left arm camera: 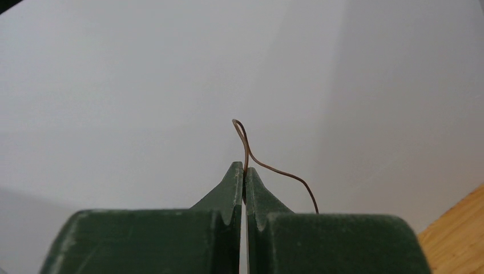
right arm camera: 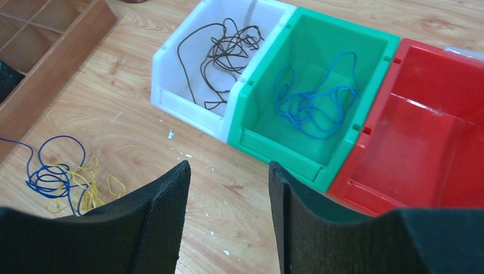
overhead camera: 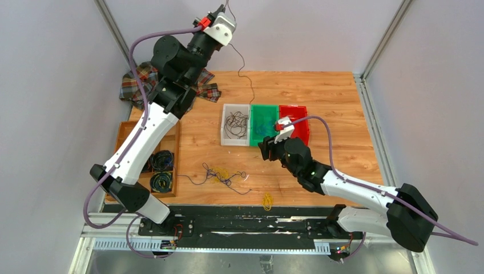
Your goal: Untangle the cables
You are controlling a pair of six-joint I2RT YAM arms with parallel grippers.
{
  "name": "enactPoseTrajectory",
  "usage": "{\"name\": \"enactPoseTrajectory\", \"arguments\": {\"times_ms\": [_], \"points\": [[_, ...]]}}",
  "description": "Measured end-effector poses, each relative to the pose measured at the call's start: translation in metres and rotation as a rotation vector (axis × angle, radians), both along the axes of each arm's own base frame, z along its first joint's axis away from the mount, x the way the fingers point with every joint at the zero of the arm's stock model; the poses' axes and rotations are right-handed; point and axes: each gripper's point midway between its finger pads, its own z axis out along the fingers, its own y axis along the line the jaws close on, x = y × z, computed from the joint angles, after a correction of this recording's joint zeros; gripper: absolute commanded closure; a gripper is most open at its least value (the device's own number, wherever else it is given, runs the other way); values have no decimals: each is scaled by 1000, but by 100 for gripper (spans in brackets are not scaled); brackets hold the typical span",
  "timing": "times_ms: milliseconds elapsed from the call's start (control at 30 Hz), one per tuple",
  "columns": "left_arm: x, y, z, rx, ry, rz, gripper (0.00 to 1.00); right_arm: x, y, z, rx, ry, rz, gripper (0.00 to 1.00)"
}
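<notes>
Ahead of the parted right gripper [right arm camera: 229, 166]: white bin [right arm camera: 188, 108] with dark cables [right arm camera: 225, 48], green bin [right arm camera: 274, 149] with a blue cable [right arm camera: 302, 108]; tangle [right arm camera: 60, 182] at its left. Left wrist view alone shows left gripper [left arm camera: 244, 170] pinching a brown cable [left arm camera: 246, 149].

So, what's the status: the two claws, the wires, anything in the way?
Left gripper shut on a brown wire, held high. Right gripper open, empty, near the green bin. Blue-yellow tangle on the table, nothing blocking.
</notes>
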Motion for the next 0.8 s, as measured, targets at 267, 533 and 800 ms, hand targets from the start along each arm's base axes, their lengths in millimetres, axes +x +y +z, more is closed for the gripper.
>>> {"name": "enactPoseTrajectory", "arguments": {"times_ms": [267, 533, 800], "points": [[14, -8, -16, 21, 30, 4, 99, 1, -21, -7, -6, 8, -56, 48], [11, -6, -33, 53, 51, 13, 100, 0, -24, -11, -10, 24, -63, 48], [23, -8, -146, 213, 288, 38, 99, 3, -33, 0, 15, 5, -102, 48]]}}
